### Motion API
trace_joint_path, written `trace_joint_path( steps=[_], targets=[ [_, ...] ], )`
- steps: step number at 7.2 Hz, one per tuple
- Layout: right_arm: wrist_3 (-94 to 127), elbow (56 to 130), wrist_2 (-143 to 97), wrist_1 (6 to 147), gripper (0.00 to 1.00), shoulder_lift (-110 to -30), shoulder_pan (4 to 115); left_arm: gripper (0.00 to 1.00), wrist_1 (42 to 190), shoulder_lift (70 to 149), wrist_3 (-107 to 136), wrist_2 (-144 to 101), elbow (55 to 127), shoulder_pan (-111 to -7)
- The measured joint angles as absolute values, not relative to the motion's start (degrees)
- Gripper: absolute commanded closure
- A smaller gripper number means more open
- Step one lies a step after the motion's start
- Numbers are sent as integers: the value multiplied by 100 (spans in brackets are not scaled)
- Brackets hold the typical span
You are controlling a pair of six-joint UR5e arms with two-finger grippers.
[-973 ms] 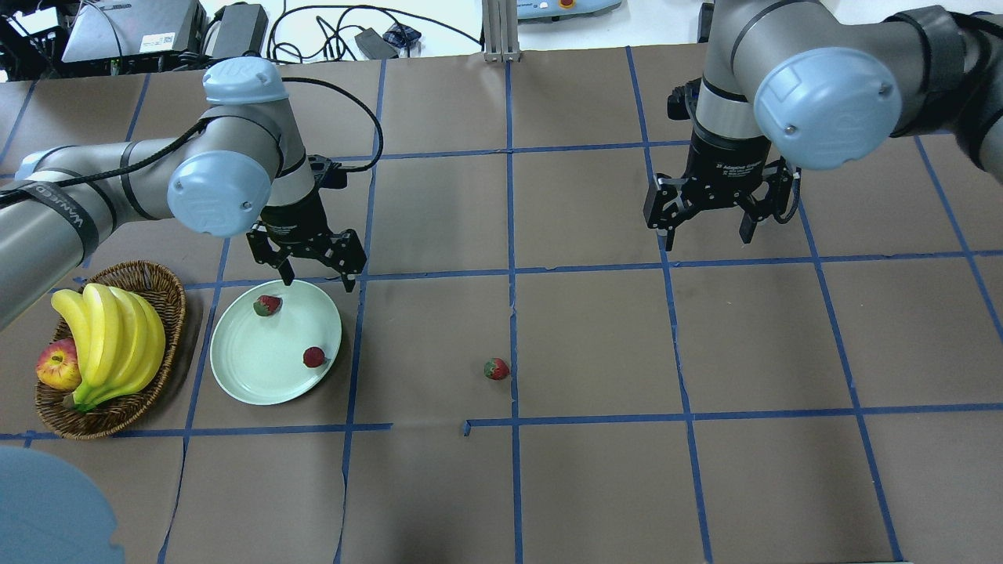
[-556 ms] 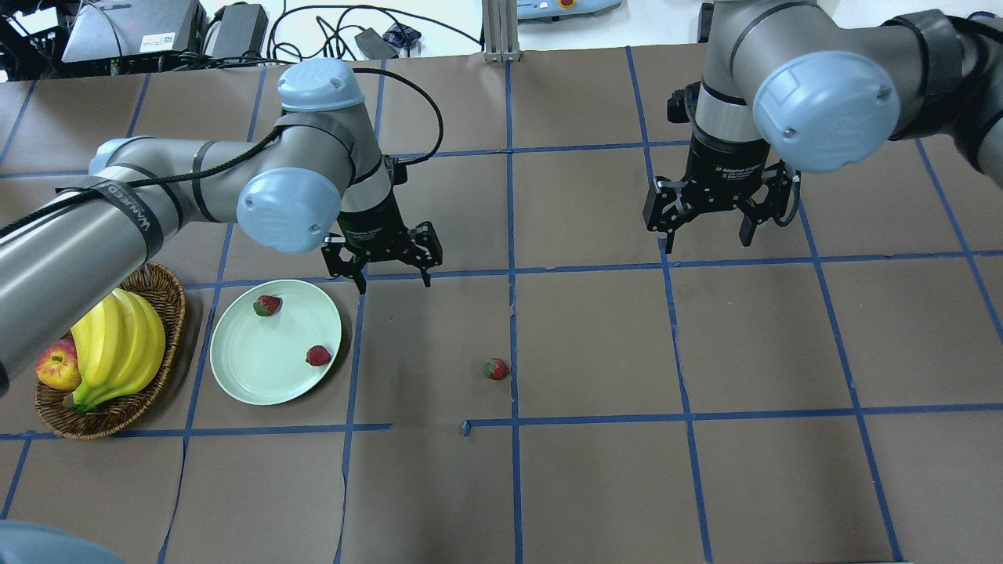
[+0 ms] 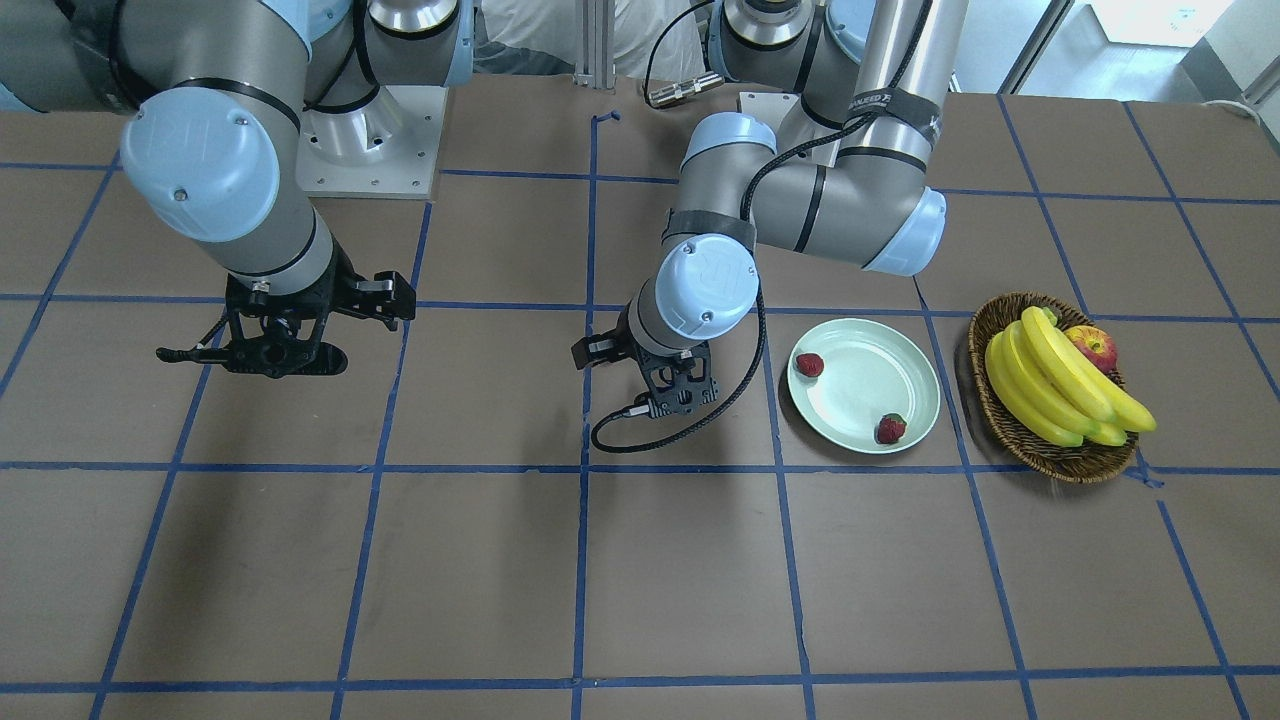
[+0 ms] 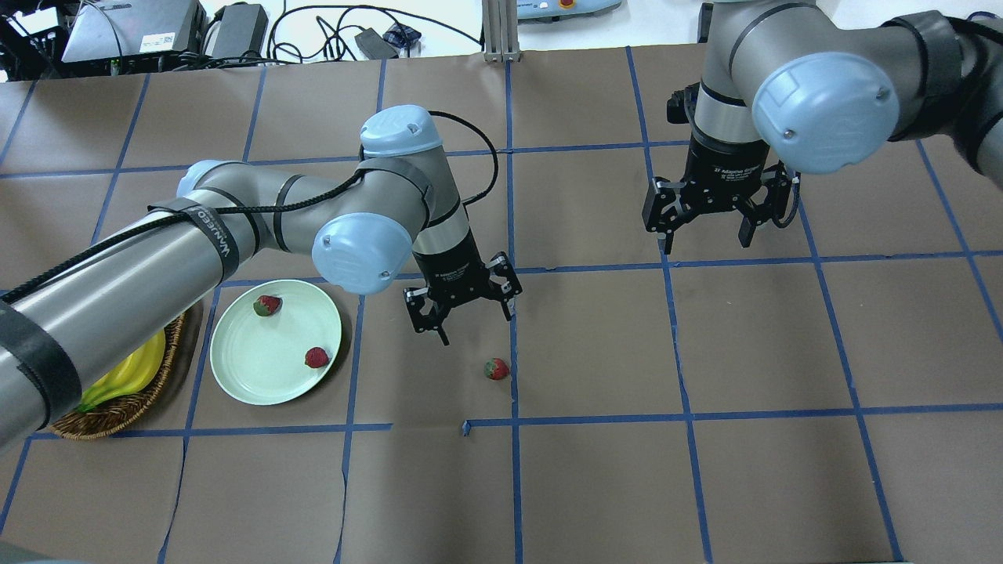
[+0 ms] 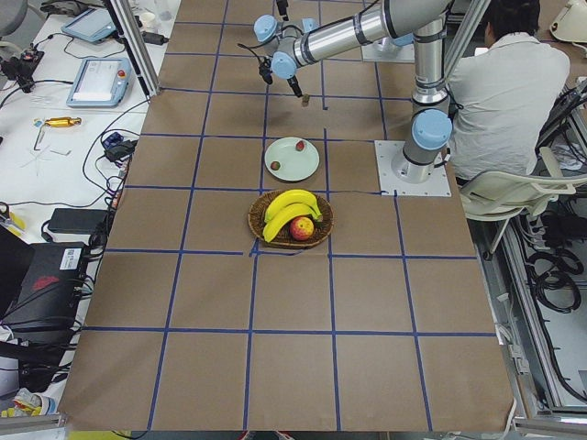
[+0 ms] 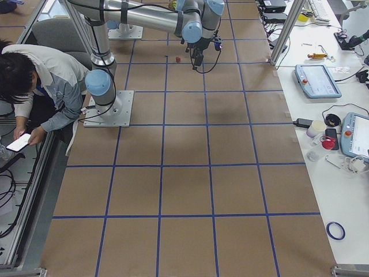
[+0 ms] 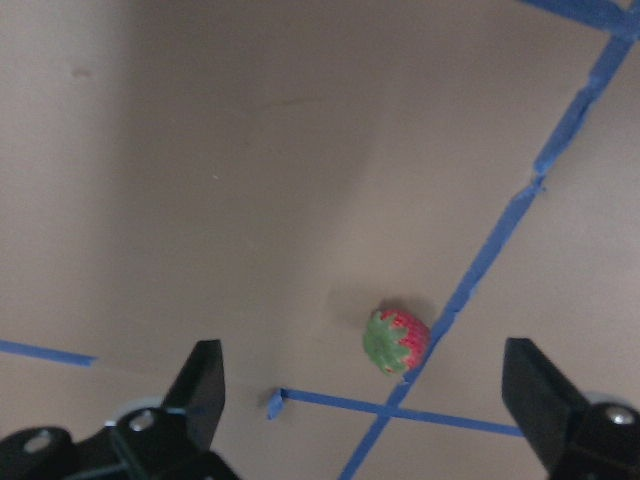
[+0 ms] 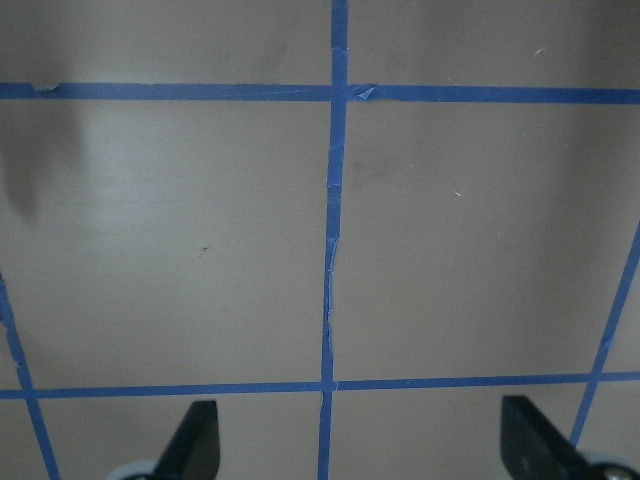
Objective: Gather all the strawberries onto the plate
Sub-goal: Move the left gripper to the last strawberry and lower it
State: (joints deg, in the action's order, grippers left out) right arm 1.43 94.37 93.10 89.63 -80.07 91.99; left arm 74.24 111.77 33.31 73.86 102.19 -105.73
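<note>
The mint-green plate (image 4: 255,364) lies at the left with two strawberries on it, one near the far rim (image 4: 267,305) and one near the right rim (image 4: 316,357). A third strawberry (image 4: 496,368) lies on the brown table by a blue tape line, right of the plate. My left gripper (image 4: 476,329) is open and empty, hovering just beyond and slightly left of this strawberry. The left wrist view shows the strawberry (image 7: 397,340) between the spread fingers. In the front-facing view the left arm hides it. My right gripper (image 4: 704,244) is open and empty, far right.
A wicker basket (image 3: 1075,470) with bananas (image 3: 1050,385) and an apple (image 3: 1092,347) stands beside the plate (image 3: 865,385), on the side away from the loose strawberry. My left arm reaches over part of it in the overhead view. Blue tape lines grid the table.
My left arm has swung right, from the plate's far rim to just beyond the loose strawberry, gripper still open. The right arm has not moved.
</note>
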Motion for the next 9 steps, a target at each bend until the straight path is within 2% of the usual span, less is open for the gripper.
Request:
trace_joint_path(
  steps=[4, 5, 8, 9],
  targets=[
    [147, 9470, 9305, 8964, 0, -8004, 9206, 0, 7282, 11547, 3303, 7157, 10454, -10639],
    [149, 9475, 9300, 8967, 0, -8001, 9206, 5, 7279, 11605, 3292, 7053, 10463, -10665],
    [140, 9593, 9298, 9175, 0, -7999, 9204, 79, 7262, 11713, 3120, 6997, 10467, -10701],
    [131, 9624, 9301, 9215, 0, -7998, 9202, 100, 7261, 11720, 3056, 7004, 10468, -10703]
  ],
)
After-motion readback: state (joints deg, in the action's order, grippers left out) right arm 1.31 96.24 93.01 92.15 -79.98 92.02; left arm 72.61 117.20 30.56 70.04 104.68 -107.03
